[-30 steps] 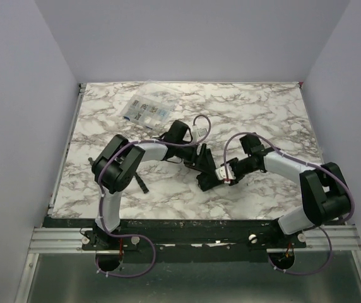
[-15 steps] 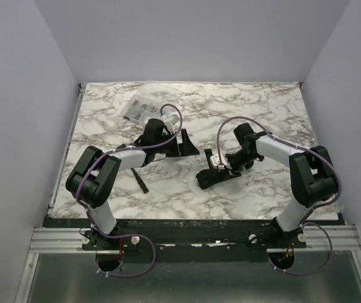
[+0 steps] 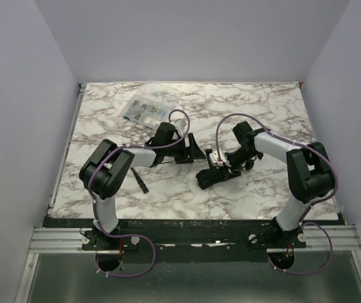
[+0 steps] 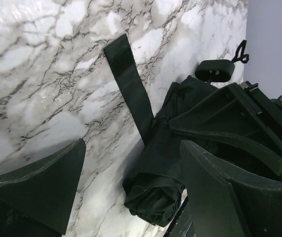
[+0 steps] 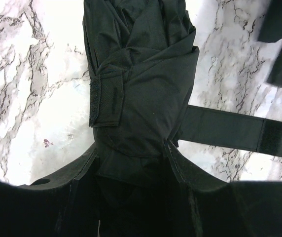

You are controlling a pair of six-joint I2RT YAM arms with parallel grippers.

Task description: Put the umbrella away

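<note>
The folded umbrella [image 3: 209, 178] lies on the marble table [image 3: 275, 107], dark canopy bunched, with its strap [image 5: 229, 129] lying flat beside it. My right gripper [image 3: 222, 164] is shut on the umbrella's canopy [image 5: 136, 74], with a finger [image 5: 79, 170] pressed on each side. My left gripper [image 3: 192, 149] is open and empty, just left of the umbrella. In the left wrist view the umbrella's end [image 4: 156, 192] lies beyond the spread fingers [image 4: 42, 182]. The strap [image 4: 128, 84] and the knob handle [image 4: 215, 70] also show there.
A clear plastic compartment box [image 3: 144, 110] sits at the back left. A small black-handled tool [image 3: 141, 183] lies in front of the left arm. Purple-grey walls close in the table on three sides.
My left gripper drew back left from the umbrella, then came part way back to the right. My right arm shifted slightly. The umbrella stays held in about the same place.
</note>
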